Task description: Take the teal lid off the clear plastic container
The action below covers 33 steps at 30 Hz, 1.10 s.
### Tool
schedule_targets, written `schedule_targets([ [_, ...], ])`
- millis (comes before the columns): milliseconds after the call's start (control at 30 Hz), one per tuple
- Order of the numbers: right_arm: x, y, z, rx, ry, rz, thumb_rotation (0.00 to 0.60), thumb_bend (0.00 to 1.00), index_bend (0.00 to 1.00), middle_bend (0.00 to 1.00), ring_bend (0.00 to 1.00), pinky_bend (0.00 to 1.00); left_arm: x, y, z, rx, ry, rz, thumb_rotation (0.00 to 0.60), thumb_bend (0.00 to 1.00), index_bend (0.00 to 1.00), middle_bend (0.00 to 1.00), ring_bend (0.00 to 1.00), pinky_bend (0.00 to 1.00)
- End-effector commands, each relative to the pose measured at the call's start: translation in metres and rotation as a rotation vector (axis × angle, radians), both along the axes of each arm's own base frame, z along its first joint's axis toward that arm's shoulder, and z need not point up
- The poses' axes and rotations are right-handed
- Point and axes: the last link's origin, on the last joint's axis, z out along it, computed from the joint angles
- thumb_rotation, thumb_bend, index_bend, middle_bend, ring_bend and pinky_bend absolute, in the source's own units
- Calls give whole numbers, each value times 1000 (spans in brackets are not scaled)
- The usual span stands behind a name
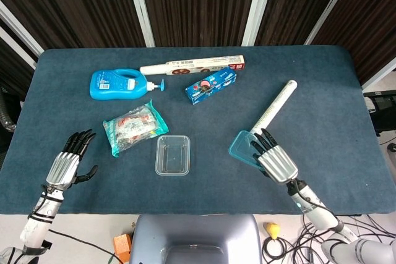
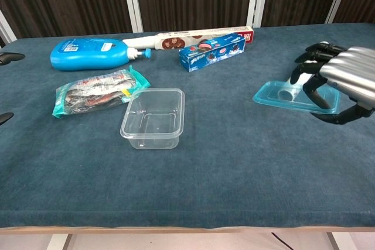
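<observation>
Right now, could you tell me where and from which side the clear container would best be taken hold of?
Probably by a long side wall of the clear container, with fingers coming from above, one inside and one outside. It sits upright and open, its lid already off, so the rim is exposed. The snack packet lies close to its left, so the right wall looks freer.
</observation>
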Motion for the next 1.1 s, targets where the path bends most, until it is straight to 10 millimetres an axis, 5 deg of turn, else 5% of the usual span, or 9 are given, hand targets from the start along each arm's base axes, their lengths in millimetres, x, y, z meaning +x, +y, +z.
schedule_targets([
  [33, -8, 6, -19, 44, -7, -34, 600, 497, 520, 281, 100, 84, 0, -2, -3, -9, 8, 1, 600, 335, 0, 0, 0, 0],
  [133, -12, 7, -28, 78, 0, -72, 600, 480, 293, 227, 52, 50, -2, -4, -5, -16, 11, 10, 600, 335, 0, 0, 0, 0],
  [267, -14, 11, -27, 98, 16, -102, 600, 311, 14, 124, 0, 1, -3, -7, -3, -17, 12, 9, 600, 332, 0, 0, 0, 0],
  [500, -8, 27, 3, 137, 6, -130, 600, 135, 0, 46, 0, 0, 2, -13, 8, -10, -7, -8, 600, 325, 0, 0, 0, 0],
  [800, 1, 63, 80, 114, 39, -165, 600, 109, 0, 0, 0, 0, 9, -40, 28, -87, 32, 11, 600, 313, 0, 0, 0, 0],
  [1000, -15, 121, 154, -105, 12, -319, 600, 111, 0, 0, 0, 0, 20, -84, 59, -97, 185, 65, 600, 334, 0, 0, 0, 0],
  [1100, -37, 149, 170, -222, -95, -378, 600, 112, 0, 0, 0, 0, 26, -108, 64, -68, 222, 88, 600, 339, 0, 0, 0, 0],
])
